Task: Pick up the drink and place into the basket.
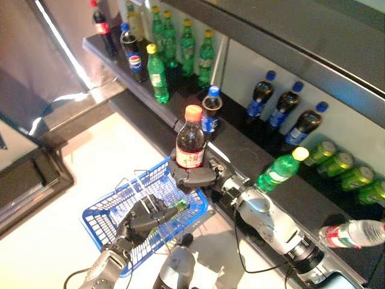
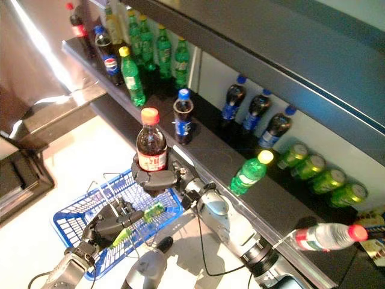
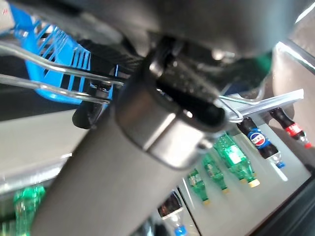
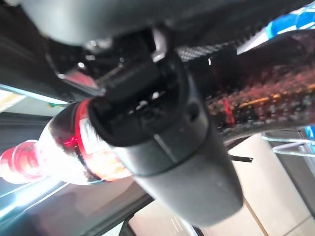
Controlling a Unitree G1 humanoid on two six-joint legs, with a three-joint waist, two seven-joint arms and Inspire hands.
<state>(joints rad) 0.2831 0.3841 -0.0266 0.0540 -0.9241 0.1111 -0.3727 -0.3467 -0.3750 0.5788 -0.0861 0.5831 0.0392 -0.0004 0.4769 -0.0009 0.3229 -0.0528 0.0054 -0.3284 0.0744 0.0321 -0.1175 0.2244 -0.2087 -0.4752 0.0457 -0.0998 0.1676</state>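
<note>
My right hand [image 1: 194, 176] is shut on a dark drink bottle [image 1: 190, 139] with an orange cap and a red label. It holds the bottle upright just in front of the black shelf edge, above the far rim of the blue basket [image 1: 102, 217]. The bottle also shows in the right wrist view [image 4: 74, 147], with the thumb [image 4: 162, 132] across it. My left hand [image 1: 141, 220] is shut on the thin wire handles [image 3: 54, 71] and holds the blue basket raised in front. A green bottle [image 1: 170, 210] lies inside the basket.
The black shelf [image 1: 240, 147] carries green bottles [image 1: 157, 75] and dark cola bottles [image 1: 286, 108] at the back, green cans [image 1: 343, 165] at the right, and an upright green bottle [image 1: 280, 170]. A clear bottle with a red label [image 1: 352, 233] stands at the near right.
</note>
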